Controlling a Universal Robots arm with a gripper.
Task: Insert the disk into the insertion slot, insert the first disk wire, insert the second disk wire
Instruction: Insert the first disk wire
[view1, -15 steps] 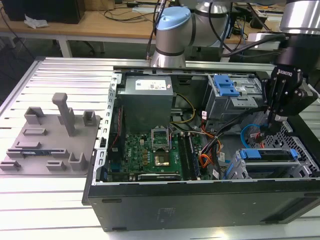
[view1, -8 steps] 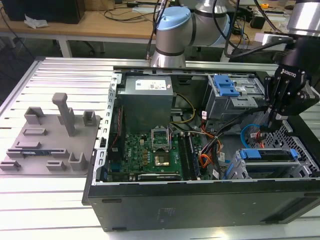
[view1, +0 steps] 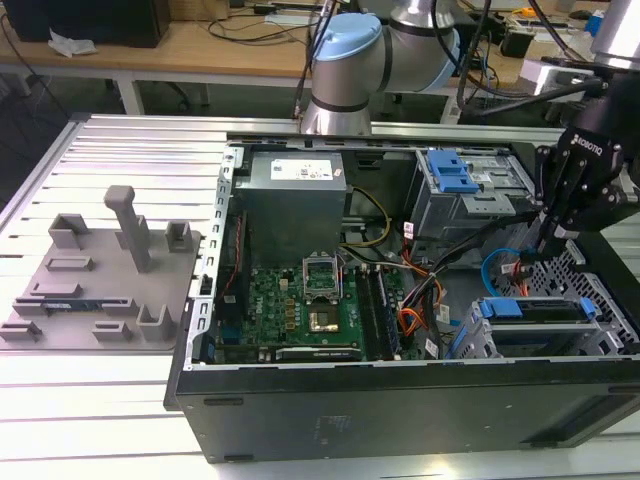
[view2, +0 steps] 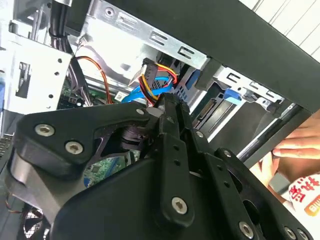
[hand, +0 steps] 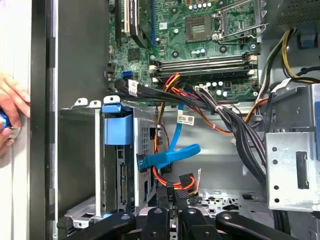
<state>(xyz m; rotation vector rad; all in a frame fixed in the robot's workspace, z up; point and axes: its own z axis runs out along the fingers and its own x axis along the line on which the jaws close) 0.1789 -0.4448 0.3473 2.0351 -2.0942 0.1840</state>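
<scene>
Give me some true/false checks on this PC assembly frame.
1. The silver hard drive in its bright blue plastic carrier sits in the low grey perforated metal cage. True.
2. The black end effector is outside the computer case. False: it is inside the black computer case, at the cables beside the cage.
3. A person's hand lies just outside the case wall. True.
4. The thin light-blue cable lies on the table outside the case. False: it loops inside, next to the cage.
</scene>
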